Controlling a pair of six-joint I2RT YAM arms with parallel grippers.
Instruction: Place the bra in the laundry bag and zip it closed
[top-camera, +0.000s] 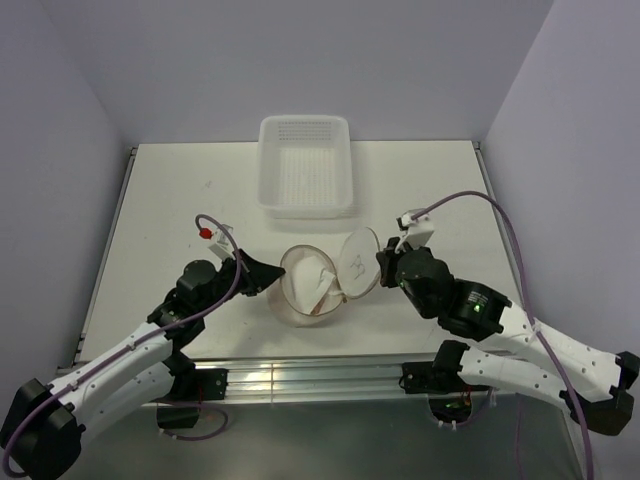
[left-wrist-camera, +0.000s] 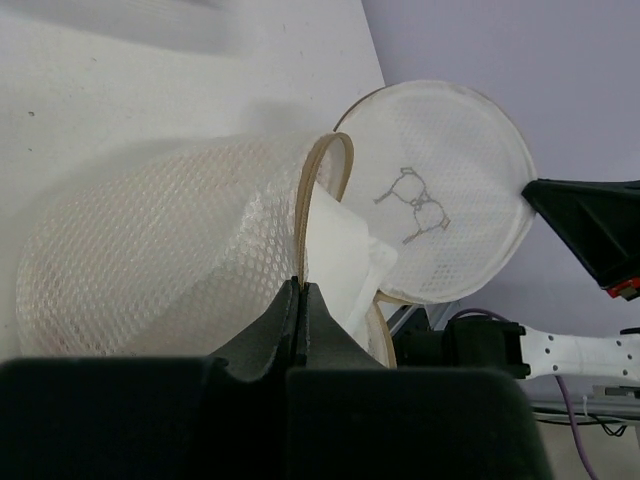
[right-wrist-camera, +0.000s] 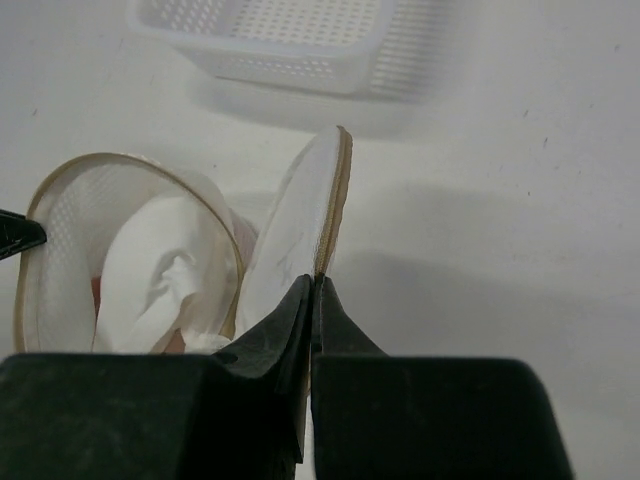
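The peach mesh laundry bag (top-camera: 300, 290) sits at the table's near middle with its mouth open. The white bra (top-camera: 318, 284) lies crumpled inside it, also seen in the left wrist view (left-wrist-camera: 345, 250) and the right wrist view (right-wrist-camera: 165, 275). The round flap lid (top-camera: 360, 262) stands up at the bag's right, with a dark printed mark on it (left-wrist-camera: 412, 205). My left gripper (top-camera: 268, 273) is shut on the bag's rim (left-wrist-camera: 318, 190) at its left side. My right gripper (top-camera: 383, 264) is shut on the lid's edge (right-wrist-camera: 338, 190).
A white perforated plastic basket (top-camera: 305, 165) stands behind the bag at the table's far middle, and shows in the right wrist view (right-wrist-camera: 290, 40). The table's side edges meet pale purple walls left and right.
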